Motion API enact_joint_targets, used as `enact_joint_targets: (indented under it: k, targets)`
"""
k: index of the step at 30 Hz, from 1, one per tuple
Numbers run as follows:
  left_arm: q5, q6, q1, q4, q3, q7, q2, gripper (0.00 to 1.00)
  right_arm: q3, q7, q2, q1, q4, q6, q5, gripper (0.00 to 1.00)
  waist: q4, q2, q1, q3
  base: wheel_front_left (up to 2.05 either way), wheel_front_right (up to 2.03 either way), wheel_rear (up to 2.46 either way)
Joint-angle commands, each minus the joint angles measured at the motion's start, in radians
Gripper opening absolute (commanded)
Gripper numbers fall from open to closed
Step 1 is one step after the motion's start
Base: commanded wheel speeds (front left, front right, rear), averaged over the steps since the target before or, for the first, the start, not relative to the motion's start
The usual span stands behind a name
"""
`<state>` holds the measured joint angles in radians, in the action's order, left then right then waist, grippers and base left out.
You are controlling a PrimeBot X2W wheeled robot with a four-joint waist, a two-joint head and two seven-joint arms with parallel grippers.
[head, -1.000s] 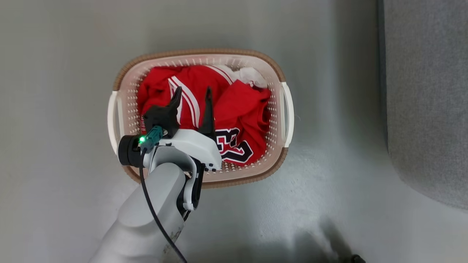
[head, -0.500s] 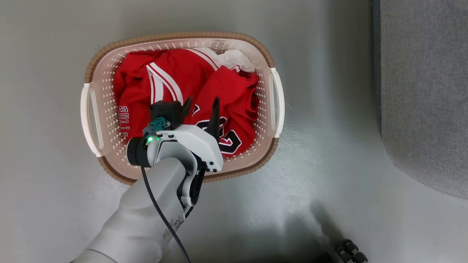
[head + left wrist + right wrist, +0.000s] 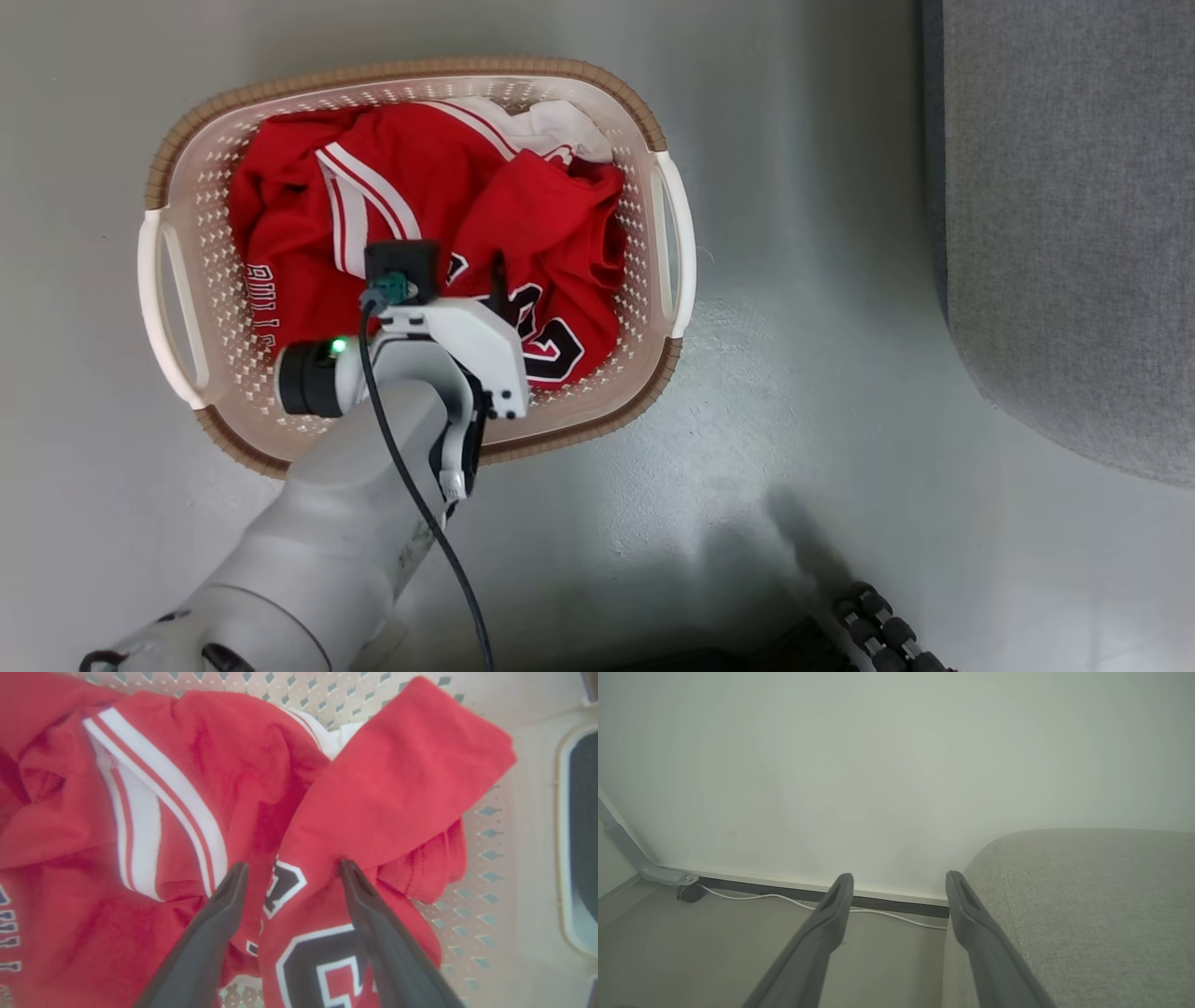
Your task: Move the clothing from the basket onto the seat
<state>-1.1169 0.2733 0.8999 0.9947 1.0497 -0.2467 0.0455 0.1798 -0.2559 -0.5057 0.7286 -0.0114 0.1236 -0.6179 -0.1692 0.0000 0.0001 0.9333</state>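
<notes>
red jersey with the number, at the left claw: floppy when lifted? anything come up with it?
Probably floppy: the red jersey lies creased and folded, so it should drape long from the left claw. Likely light; the fabric looks thin. It overlaps the striped jersey in the basket, so a pinch may drag that up too.

You have soft matt clothing (image 3: 411, 196) in a smooth perforated plastic basket (image 3: 411, 70). The seat (image 3: 1074, 233) looks coarse-woven; the floor (image 3: 794, 420) is slightly glossy.

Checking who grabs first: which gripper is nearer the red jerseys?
Left. The left gripper is open, fingertips at the red jerseys; the right gripper hangs open beside the sofa.
</notes>
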Motion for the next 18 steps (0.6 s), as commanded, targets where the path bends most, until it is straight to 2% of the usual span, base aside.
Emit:
enact_joint_targets:
  k: [1, 3, 5, 15, 16, 17, 18]
  targets:
    - [-0.013, 0.025, 0.016, 0.005, 0.003, -0.004, 0.005, 1.0, 0.007, -0.006, -0.014, -0.025, -0.028, 0.007, -0.01, 1.0, -0.004, 0.0, 0.0, 0.004, 0.0, 0.0, 0.0]
    - [-0.029, 0.052, 0.032, 0.017, 0.023, -0.008, 0.005, 1.0, 0.006, -0.006, -0.012, -0.023, -0.033, 0.007, -0.011, 1.0, -0.008, 0.0, 0.0, 0.009, 0.0, 0.0, 0.0]
    - [-0.052, 0.057, 0.04, 0.017, 0.041, -0.009, 0.005, 1.0, 0.004, -0.006, -0.011, -0.022, -0.037, 0.007, -0.014, 1.0, -0.011, 0.0, 0.0, 0.015, 0.0, 0.0, 0.0]
    - [-0.186, -0.013, 0.049, 0.009, 0.15, 0.069, 0.005, 1.0, 0.005, -0.006, 0.002, -0.013, -0.028, 0.007, -0.023, 1.0, -0.019, 0.0, 0.0, 0.024, 0.0, 0.0, 0.0]
    - [-0.199, -0.017, 0.047, 0.007, 0.156, 0.07, 0.005, 0.96, 0.005, -0.006, 0.004, -0.013, -0.026, 0.007, -0.022, 1.0, -0.019, 0.0, 0.0, 0.021, 0.0, 0.0, 0.0]
    - [-0.211, -0.025, 0.043, 0.002, 0.163, 0.075, 0.005, 0.0, 0.004, -0.006, 0.007, -0.013, -0.024, 0.007, -0.022, 1.0, -0.018, 0.0, 0.0, 0.016, 0.0, 0.0, 0.0]
    - [-0.224, -0.03, 0.041, 0.001, 0.168, 0.074, 0.005, 0.0, 0.003, -0.006, 0.01, -0.014, -0.022, 0.007, -0.021, 1.0, -0.018, 0.0, 0.0, 0.01, 0.0, 0.0, 0.0]
